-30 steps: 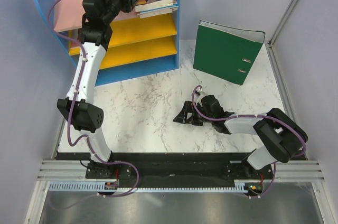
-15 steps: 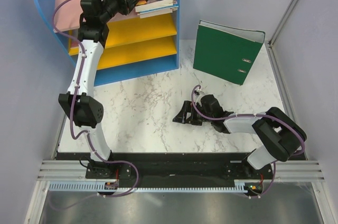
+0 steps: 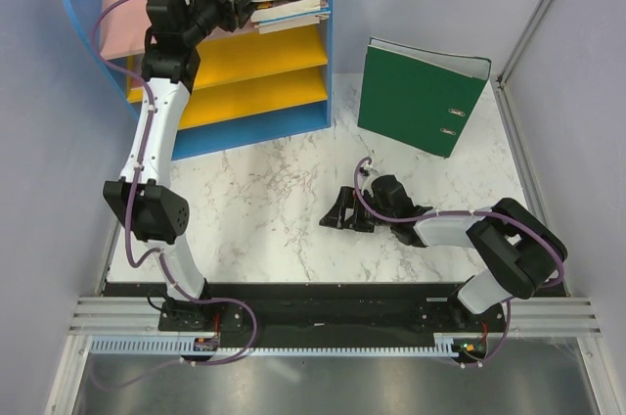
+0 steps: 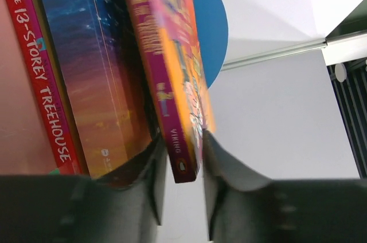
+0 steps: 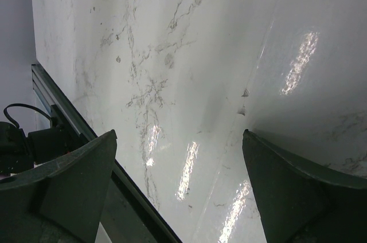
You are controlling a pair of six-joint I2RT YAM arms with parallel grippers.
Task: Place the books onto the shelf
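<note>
Books piled on the shelf's top board, with your left arm at the pile.
On your left, the shelf (image 3: 230, 131) carries the books (image 3: 289, 9) at the right end of its pink top board (image 3: 122, 28). Your left jaws straddle a corner of the purple-yellow Charlie book (image 4: 178, 82) atop the pile; you cannot tell whether they pinch it. On the desk (image 3: 264, 209), your right jaws gape wide, holding nothing. The green binder (image 3: 416, 92) stands back right.
</note>
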